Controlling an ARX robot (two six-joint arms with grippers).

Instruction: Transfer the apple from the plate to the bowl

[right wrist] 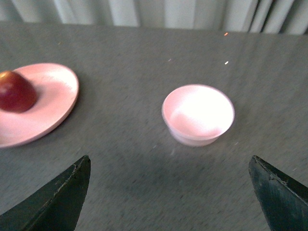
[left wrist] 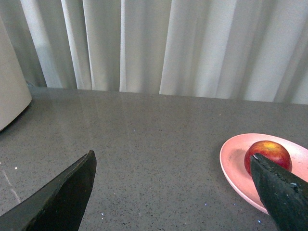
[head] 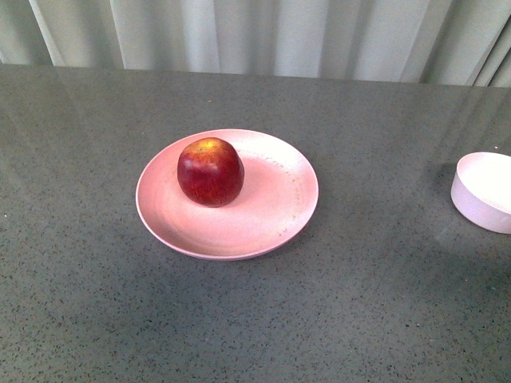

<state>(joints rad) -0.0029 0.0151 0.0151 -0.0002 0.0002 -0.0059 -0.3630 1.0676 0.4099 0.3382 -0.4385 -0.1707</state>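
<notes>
Grey, finely speckled tabletop (head: 383, 319) fills the bottom of my front camera's frame and runs up to roughly the top fifth. There a pale pleated curtain (head: 263, 36) closes the background.

On the wrist cameras, the left hand (left wrist: 172, 155) has its two dark fingers (left wrist: 62, 202) spread wide. Only bare tabletop lies between them and nothing is gripped. The tip of one finger partly hides the plate's rim and the lower side of the apple in that picture. A cream curved object (left wrist: 9, 91) sits at the edge of the same view, and I cannot tell what it is.

The right hand (right wrist: 169, 159) is likewise spread wide and holds nothing. The bowl appears between and beyond its fingers (right wrist: 57, 202).

The plate (head: 263, 215) is wide, shallow and matte pink, with faint speckles near its right rim. It lies flat slightly left of centre in the front frame.

The bowl (head: 475, 209) is small, deep and pale pinkish-lilac. It stands upright at the right edge of the front frame, partly cut off and well apart from the plate. The right wrist view shows its inside as plain and washed out by glare.

The apple (head: 210, 171) is glossy dark red with a yellow-orange patch at its top. It rests on the plate, in the plate's upper-left part, touching nothing else.
</notes>
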